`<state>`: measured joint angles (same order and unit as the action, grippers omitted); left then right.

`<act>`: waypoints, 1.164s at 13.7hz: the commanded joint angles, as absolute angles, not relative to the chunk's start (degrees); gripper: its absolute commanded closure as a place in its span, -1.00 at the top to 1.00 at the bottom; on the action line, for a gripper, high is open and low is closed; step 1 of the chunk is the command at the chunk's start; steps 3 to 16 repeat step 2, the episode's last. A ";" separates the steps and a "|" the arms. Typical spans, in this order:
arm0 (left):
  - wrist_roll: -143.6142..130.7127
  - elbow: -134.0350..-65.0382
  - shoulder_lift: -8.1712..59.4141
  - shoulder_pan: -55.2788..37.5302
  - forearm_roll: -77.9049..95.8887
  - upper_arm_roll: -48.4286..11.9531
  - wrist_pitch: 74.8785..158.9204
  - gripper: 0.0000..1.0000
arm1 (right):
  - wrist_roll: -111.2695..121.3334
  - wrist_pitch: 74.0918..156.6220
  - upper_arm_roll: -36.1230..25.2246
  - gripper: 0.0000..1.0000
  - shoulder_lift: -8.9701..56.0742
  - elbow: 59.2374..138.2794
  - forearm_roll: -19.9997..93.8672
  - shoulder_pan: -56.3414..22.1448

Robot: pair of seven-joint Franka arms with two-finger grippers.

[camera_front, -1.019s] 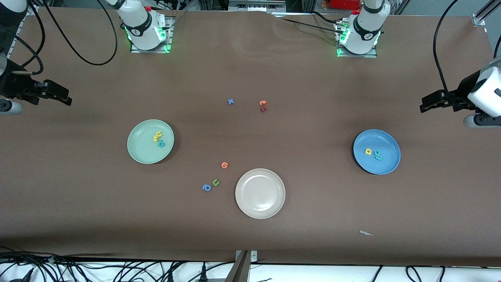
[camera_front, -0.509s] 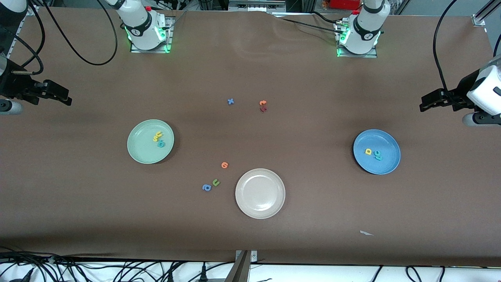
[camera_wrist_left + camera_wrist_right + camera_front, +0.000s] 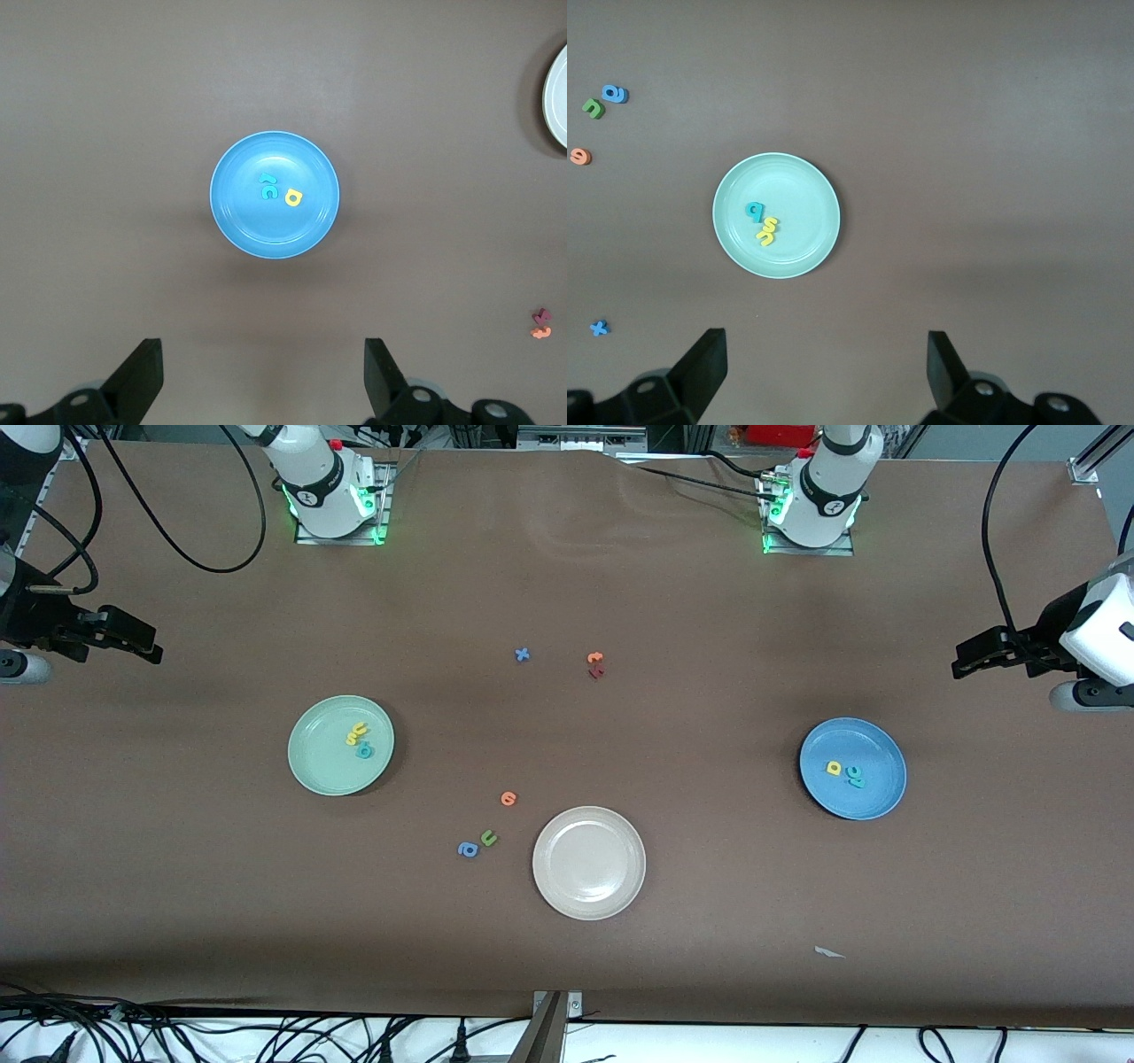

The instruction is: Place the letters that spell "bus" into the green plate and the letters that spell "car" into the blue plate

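Apparently sorting is finished: both grippers, left (image 3: 961, 666) and right (image 3: 152, 651), hang open and empty; nothing remains but to check "bus" (image 3: 359, 740) and "car" (image 3: 845, 772).

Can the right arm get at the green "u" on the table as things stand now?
Probably yes. The right gripper is open and holds nothing, and the green "u" lies flat on bare table between the blue "a" and the beige-white plate, nothing over it.

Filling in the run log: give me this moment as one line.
bus letters in green plate | car letters in blue plate | left gripper, right gripper: open, empty
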<state>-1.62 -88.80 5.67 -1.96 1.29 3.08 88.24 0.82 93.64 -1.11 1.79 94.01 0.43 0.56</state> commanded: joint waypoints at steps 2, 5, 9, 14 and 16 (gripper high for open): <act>-0.09 -89.30 5.80 -1.93 2.11 3.43 89.30 1.00 | 1.85 92.64 -1.05 1.00 2.11 92.90 0.70 0.97; -0.09 -89.30 5.80 -1.93 2.11 3.43 89.30 1.00 | 1.85 92.64 -1.05 1.00 2.11 92.90 0.70 0.97; -0.09 -89.30 5.80 -1.93 2.11 3.43 89.30 1.00 | 1.85 92.64 -1.05 1.00 2.11 92.90 0.70 0.97; -0.09 -89.30 5.80 -1.93 2.11 3.43 89.30 1.00 | 1.85 92.64 -1.05 1.00 2.11 92.90 0.70 0.97; -0.09 -89.30 5.80 -1.93 2.11 3.43 89.30 1.00 | 1.85 92.64 -1.05 1.00 2.11 92.90 0.70 0.97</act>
